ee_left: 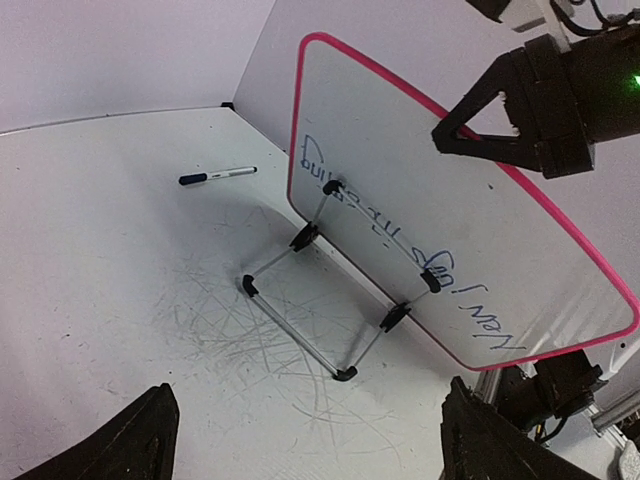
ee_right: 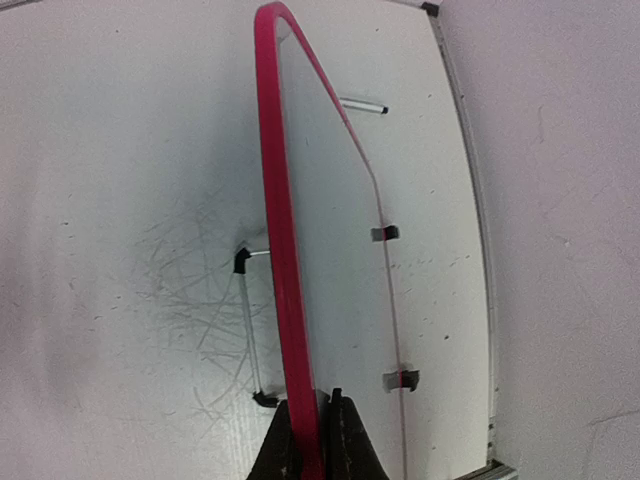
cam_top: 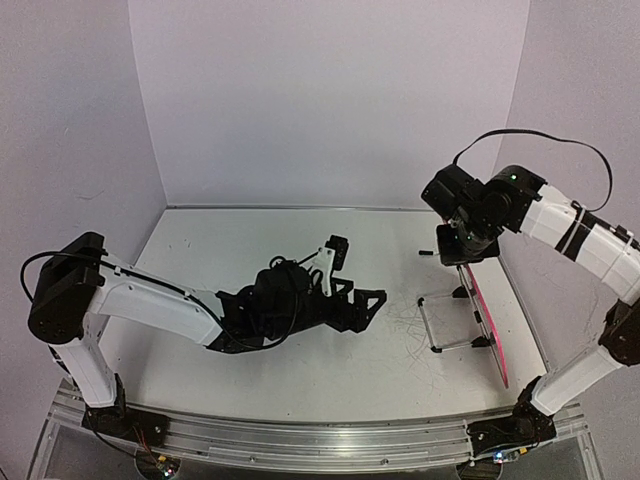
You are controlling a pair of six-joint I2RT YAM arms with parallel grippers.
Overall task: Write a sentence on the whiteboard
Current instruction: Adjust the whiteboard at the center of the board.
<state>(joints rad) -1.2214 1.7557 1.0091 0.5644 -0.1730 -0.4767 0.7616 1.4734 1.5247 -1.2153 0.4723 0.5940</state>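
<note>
While the sentence (ee_left: 400, 232) already covers the whiteboard (ee_left: 420, 150), propped on its wire stand (ee_left: 297, 330) at the right of the tabletop (ee_left: 100, 250) with its long axis running near to far, the right pincer (ee_right: 310, 440) is clamped on its top edge and the left pincer (cam_top: 366, 310), well to the left, stands open.

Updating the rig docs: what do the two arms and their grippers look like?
The left arm and right arm both have white link shells with black joint housings. A thin black cable loops above the right arm, and a green light glows on its black wrist block. The left gripper and right gripper are matte black with angular, wedge-shaped fingers.
</note>
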